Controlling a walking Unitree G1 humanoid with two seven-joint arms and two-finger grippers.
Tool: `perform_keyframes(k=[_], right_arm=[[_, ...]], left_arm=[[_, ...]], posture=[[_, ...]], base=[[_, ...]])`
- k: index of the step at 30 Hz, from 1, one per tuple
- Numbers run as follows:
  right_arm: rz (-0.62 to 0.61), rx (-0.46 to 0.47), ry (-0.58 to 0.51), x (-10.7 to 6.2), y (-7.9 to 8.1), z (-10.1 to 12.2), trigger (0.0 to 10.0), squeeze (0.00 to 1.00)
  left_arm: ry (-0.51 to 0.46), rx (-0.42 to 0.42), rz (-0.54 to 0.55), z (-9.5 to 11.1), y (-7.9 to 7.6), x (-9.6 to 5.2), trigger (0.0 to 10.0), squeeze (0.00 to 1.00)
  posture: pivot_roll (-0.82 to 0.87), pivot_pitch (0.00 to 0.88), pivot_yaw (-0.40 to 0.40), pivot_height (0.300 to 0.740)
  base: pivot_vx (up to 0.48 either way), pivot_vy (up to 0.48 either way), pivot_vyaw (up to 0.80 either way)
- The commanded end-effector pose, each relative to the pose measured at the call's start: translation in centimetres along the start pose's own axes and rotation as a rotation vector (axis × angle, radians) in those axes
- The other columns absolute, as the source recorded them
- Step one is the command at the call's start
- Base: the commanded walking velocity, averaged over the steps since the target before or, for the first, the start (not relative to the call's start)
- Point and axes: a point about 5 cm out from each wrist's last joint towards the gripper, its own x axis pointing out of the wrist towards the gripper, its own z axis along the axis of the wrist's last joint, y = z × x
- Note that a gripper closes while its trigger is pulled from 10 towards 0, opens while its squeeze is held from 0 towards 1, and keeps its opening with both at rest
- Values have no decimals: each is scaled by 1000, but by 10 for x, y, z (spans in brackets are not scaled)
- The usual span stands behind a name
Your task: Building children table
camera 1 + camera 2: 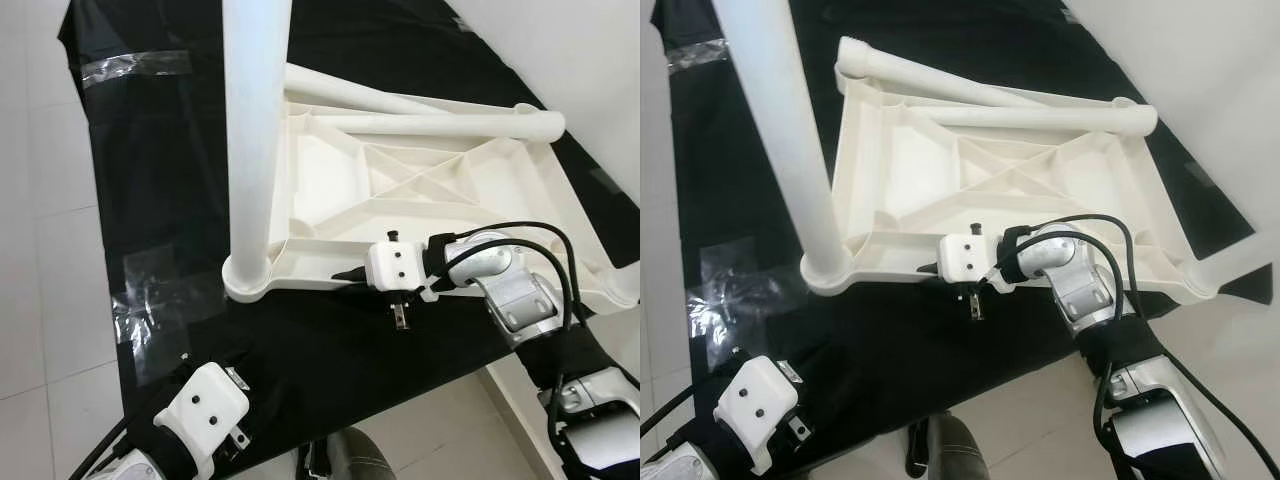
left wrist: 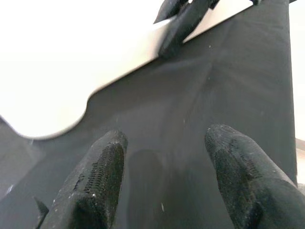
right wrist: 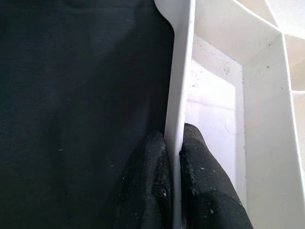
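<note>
Right pincer clamped closed; left pincer hovers, fingers spread.

Table top: white moulded plastic, underside up, ribbed; smooth with a dull sheen. Fine dark specks on the inner walls in the right wrist view.
Upright leg, near left corner: smooth white tube, plastic by the look, slight satin gloss. Two loose legs on the far side: same finish.
Cloth under the table top: black fabric, matt, faint creases. Clear tape, glossy and crinkled, on its left edge.
Floor: pale tiles, smooth, low shine.
Right gripper: black fingers, matt, finely textured pads, pinching the table top's rim.
Left gripper: fingers apart, same black, ridged grip patches.
Arm shells: silver, metallic sheen.
</note>
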Motion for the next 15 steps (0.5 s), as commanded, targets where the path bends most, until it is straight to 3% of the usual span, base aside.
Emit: perform_keyframes(k=[1, 8, 15], right_arm=[[162, -153, -63, 20, 12, 16, 0, 0], [209, -249, -115, 26, 8, 28, 0, 0], [289, -356, -205, 29, 17, 46, 0, 0]], left_arm=[[29, -7, -20, -6, -4, -1, 10000, 0], [32, -6, -15, -6, -4, -3, 10000, 0], [33, -13, -25, -6, -5, -2, 10000, 0]], posture=[[247, 267, -175, 740], [250, 273, -175, 740], [238, 277, -173, 740]], base=[[0, 0, 0], [0, 0, 0], [0, 0, 0]])
